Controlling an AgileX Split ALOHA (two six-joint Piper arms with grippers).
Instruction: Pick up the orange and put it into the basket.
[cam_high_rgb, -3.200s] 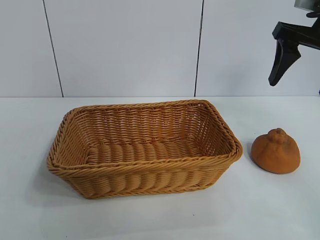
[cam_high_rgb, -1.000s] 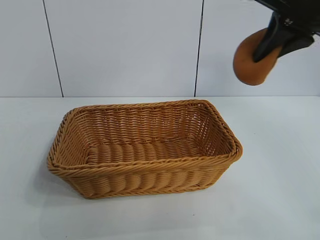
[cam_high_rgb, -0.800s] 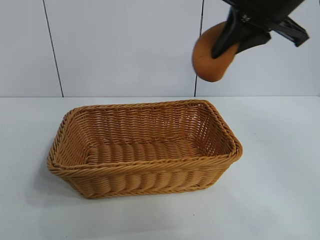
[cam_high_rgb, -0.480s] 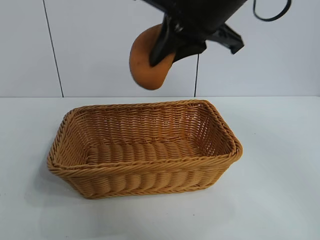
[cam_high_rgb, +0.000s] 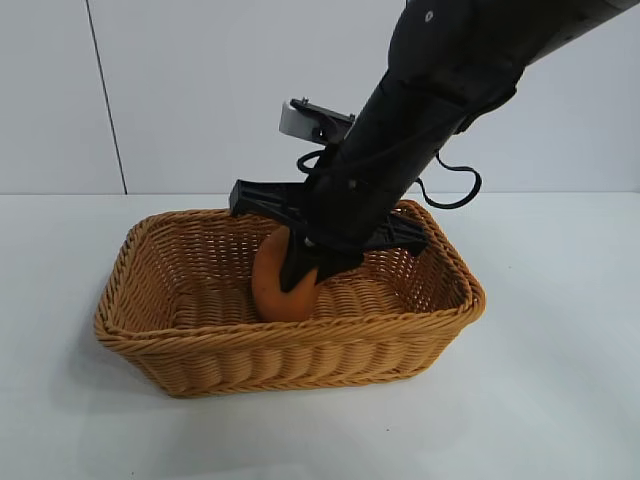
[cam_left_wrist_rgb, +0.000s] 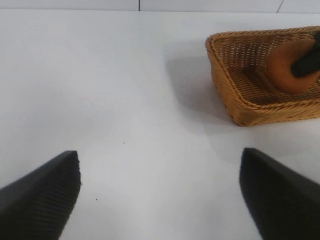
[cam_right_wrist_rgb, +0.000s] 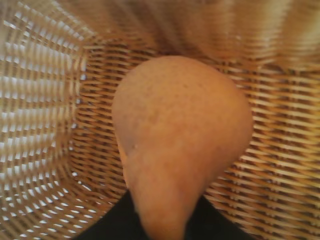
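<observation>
- The orange (cam_high_rgb: 272, 290) hangs inside the basket (cam_high_rgb: 440, 310), pinched between the fingers of the right gripper (cam_high_rgb: 296, 280), low over the woven floor; whether it touches the floor cannot be told.
- The right gripper, clenched on the orange, points steeply down into the basket near its middle, the dark arm slanting up behind it.
- In the right wrist view the orange (cam_right_wrist_rgb: 180, 135) fills the space just ahead of the gripper, wicker walls on all sides.
- The left gripper (cam_left_wrist_rgb: 160, 192) hovers over the white table (cam_left_wrist_rgb: 125, 100), jaws spread wide and holding nothing, well apart from the basket ahead of it.
</observation>
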